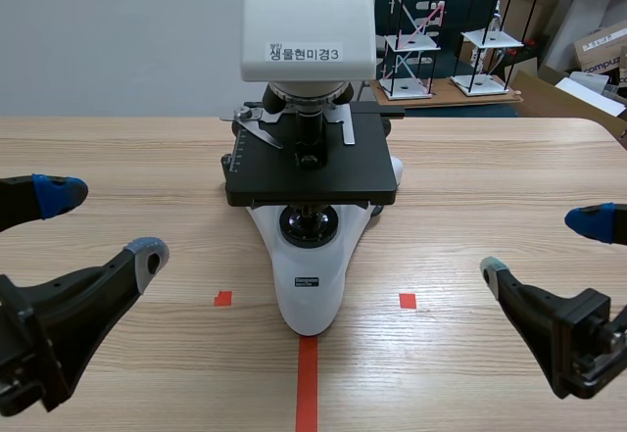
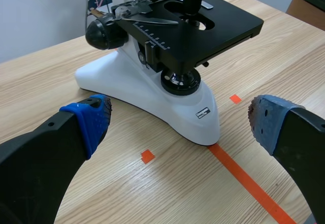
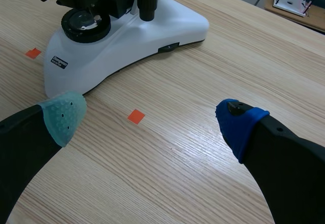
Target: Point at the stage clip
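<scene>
At mid-desk (image 1: 118, 148) stands the microscope (image 1: 309, 280). The stage clip (image 1: 257, 128) lies on the back-left of its stage (image 1: 323, 172), untouched. My left gripper (image 1: 103, 223) & right gripper (image 1: 544, 246) hang low either side, wide open, empty. Prob. parked clear so either can point.

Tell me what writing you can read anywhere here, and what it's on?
"생물현미경3": white label on the microscope head.
"compu", cut off at the edge: cardboard box behind the table.
Badge on the microscope's base: too small to read.
</scene>
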